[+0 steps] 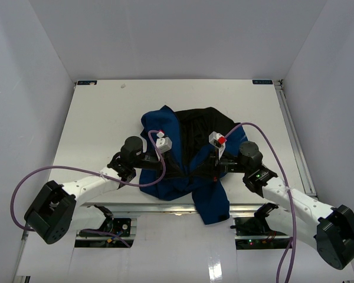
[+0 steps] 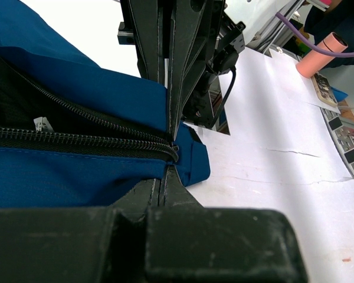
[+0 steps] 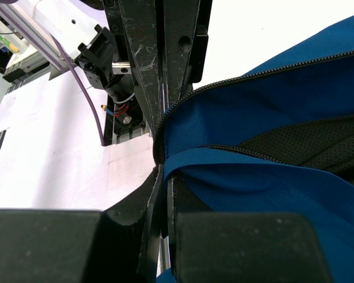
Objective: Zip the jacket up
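The royal-blue jacket [image 1: 211, 199] lies crumpled at the table's near middle, its black lining [image 1: 194, 127] facing up and a blue part hanging over the front edge. My left gripper [image 1: 155, 160] is shut on the jacket's edge at the lower end of the open zipper. In the left wrist view the left gripper [image 2: 170, 154] pinches blue fabric [image 2: 76, 177] at the end of the dark zipper [image 2: 76, 138]. My right gripper [image 1: 215, 167] is shut on the jacket's right front edge. The right wrist view shows the right gripper [image 3: 164, 159] clamping a blue hem [image 3: 236, 171] beside a curving zipper line [image 3: 253, 79].
The white table [image 1: 106, 112] is walled in by white panels on three sides. A metal rail [image 1: 165, 207] runs along its front edge. Purple cables [image 1: 29, 180] loop from both arms. A pink cylinder [image 2: 321, 53] lies off the table, in the left wrist view.
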You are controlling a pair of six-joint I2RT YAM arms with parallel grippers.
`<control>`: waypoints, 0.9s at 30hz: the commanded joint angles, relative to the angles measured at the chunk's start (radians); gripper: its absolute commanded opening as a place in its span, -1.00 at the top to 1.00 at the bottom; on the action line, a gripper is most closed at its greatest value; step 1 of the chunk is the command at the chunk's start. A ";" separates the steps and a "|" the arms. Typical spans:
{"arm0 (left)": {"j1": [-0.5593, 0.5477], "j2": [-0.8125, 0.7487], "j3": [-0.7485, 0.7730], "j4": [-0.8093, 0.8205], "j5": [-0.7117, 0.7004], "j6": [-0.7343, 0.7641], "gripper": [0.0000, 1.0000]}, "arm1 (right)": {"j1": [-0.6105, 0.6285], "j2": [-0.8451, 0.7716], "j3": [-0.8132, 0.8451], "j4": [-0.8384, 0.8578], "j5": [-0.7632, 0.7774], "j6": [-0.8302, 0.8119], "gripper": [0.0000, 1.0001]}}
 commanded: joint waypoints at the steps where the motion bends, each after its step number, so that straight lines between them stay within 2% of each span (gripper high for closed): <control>1: -0.022 -0.028 0.019 -0.051 0.010 0.031 1.00 | -0.001 -0.021 0.095 -0.022 0.035 -0.038 0.84; 15: -0.039 -0.022 0.033 -0.088 -0.012 0.054 1.00 | 0.004 0.036 0.127 0.076 -0.008 0.043 0.85; 27: -0.050 -0.006 0.046 -0.131 -0.046 0.078 1.00 | 0.005 0.022 0.141 0.093 0.071 0.080 0.84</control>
